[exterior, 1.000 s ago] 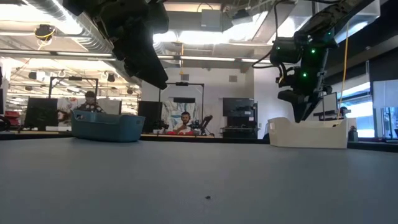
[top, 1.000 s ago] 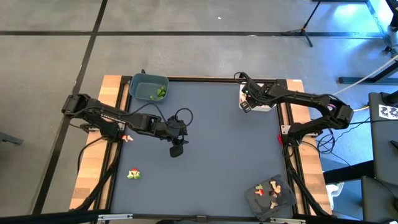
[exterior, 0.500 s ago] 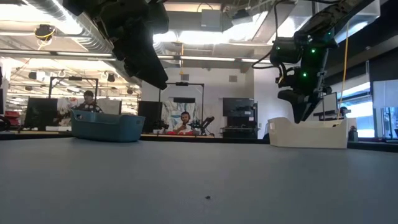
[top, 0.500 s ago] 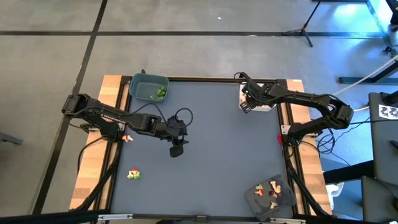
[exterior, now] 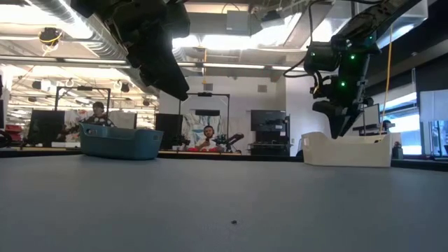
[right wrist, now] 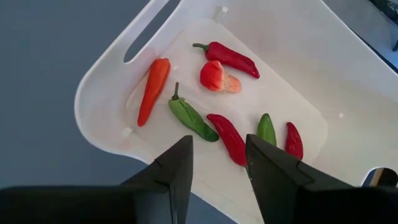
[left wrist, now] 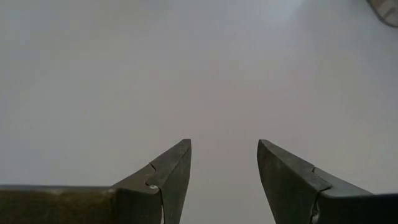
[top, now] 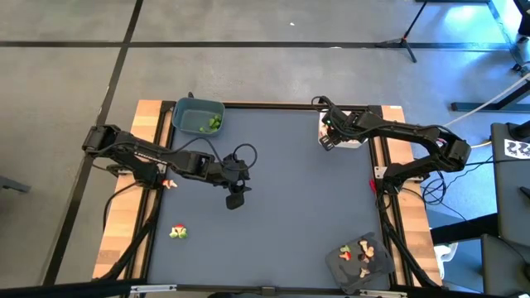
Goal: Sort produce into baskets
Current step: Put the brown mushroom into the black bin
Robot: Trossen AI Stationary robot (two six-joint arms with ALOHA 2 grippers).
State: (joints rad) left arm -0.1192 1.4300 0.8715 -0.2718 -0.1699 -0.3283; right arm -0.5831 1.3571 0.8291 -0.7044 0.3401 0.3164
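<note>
High view: the left gripper (top: 234, 199) hangs over the bare middle of the dark blue-grey table mat (top: 290, 190). Beyond it, at the far corner on its own side, stands the blue-grey plastic tub (top: 198, 116) holding green produce pieces (top: 212, 124). A small red and green produce cluster (top: 177, 232) lies on the mat nearer the front edge than this gripper, well apart from it. The right gripper (top: 328, 139) hovers at the inner edge of the white plastic tub (top: 354, 142). The dark grey shallow tray (top: 359, 263), holding pale tan and red pieces, sits at the front corner, well apart from that gripper.

Low view: the right gripper (exterior: 341, 120) points down, just above the white tub's near wall, not touching it.

Left wrist view: the left gripper's fingers (left wrist: 171, 171) stand apart, with only bare mat between them.

Right wrist view: the right gripper's fingers (right wrist: 180, 165) stand apart, empty, directly over the white tub. Below lie an orange-red carrot-shaped piece (right wrist: 153, 89), a green pepper (right wrist: 191, 118), a long red chilli (right wrist: 227, 57), a cut red piece (right wrist: 217, 76), a second red chilli (right wrist: 229, 138), a second green piece (right wrist: 266, 129) and a short red pepper (right wrist: 293, 140). The chillies' long axes run slantwise across the tub floor; the carrot-shaped piece lies along the handle-slot end.
</note>
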